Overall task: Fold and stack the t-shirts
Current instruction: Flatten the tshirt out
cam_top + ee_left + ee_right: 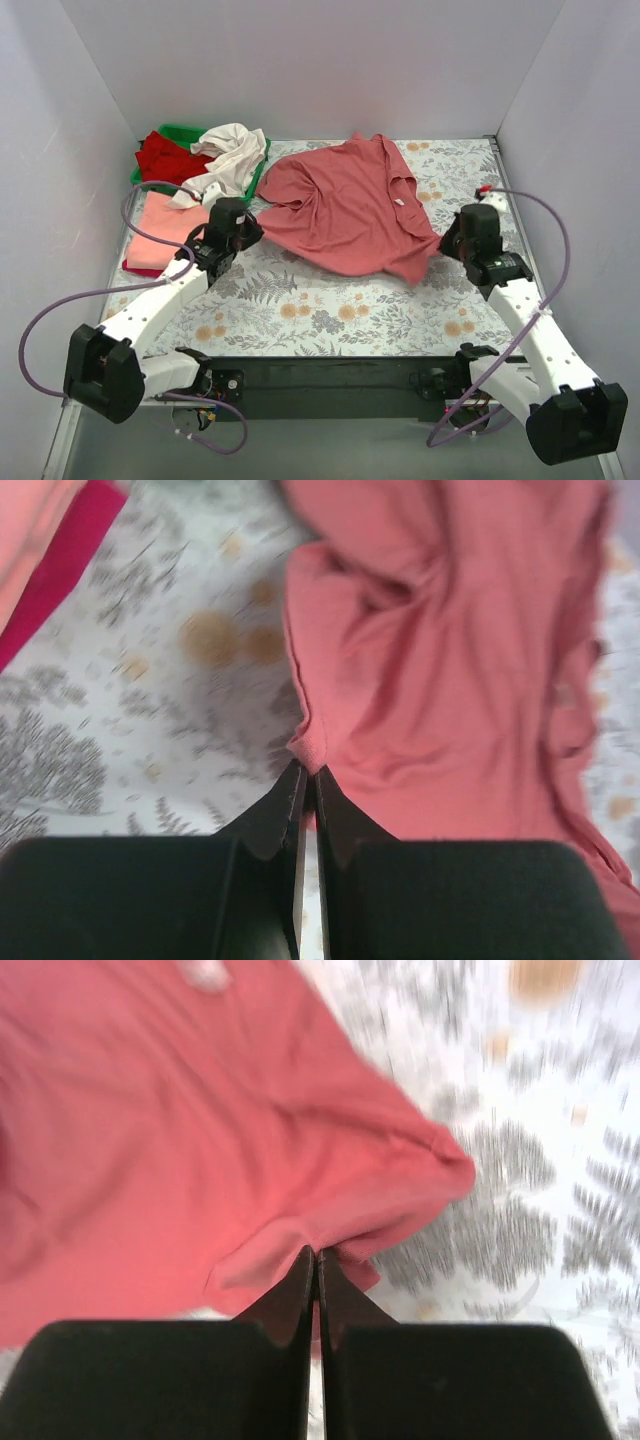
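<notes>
A dusty-rose t-shirt (345, 205) with a white neck label (400, 201) lies rumpled across the middle of the floral table. My left gripper (250, 227) is shut on its left edge, a tuft of cloth (312, 742) pinched between the jaws. My right gripper (446, 243) is shut on the shirt's lower right corner (330, 1245). A salmon-pink t-shirt (168, 222) lies folded on top of a red one (140, 268) at the left. A red t-shirt (168, 156) and a cream-white t-shirt (228, 158) hang out of the bin.
A green plastic bin (190, 135) stands at the back left corner. White walls close in the table on three sides. A black bar (320, 375) runs along the near edge between the arm bases. Purple cables loop from both arms.
</notes>
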You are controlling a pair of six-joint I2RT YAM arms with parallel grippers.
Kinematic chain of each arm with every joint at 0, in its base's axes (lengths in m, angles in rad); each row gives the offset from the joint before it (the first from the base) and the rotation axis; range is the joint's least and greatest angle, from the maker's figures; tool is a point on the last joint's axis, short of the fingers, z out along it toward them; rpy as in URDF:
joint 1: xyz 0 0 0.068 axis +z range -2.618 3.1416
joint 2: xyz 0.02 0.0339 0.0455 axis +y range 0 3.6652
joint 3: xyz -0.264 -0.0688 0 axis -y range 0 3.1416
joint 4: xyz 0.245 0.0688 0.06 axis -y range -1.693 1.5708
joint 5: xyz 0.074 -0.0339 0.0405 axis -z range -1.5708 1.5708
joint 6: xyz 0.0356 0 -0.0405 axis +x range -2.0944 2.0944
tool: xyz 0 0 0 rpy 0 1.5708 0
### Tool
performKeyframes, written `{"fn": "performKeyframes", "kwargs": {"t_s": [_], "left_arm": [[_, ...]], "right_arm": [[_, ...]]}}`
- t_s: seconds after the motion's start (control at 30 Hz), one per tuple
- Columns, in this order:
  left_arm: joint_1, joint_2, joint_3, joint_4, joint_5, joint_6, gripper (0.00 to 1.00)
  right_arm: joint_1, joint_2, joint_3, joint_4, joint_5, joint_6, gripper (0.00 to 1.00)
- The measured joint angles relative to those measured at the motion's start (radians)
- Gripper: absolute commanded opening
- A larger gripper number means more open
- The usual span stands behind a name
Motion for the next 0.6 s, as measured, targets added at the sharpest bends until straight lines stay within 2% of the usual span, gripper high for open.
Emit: {"fn": "performKeyframes", "kwargs": {"t_s": [0.33,0.6], "left_arm": [[0.0,-0.151,0.393,0.038,0.0,0.125,0.0],[0.0,-0.117,0.778,0.015,0.085,0.225,0.0]], "right_arm": [[-0.116,-0.043,0.441,0.135,0.141,-0.092,0.01],[-0.136,-0.012,0.855,0.153,0.228,-0.238,0.01]]}}
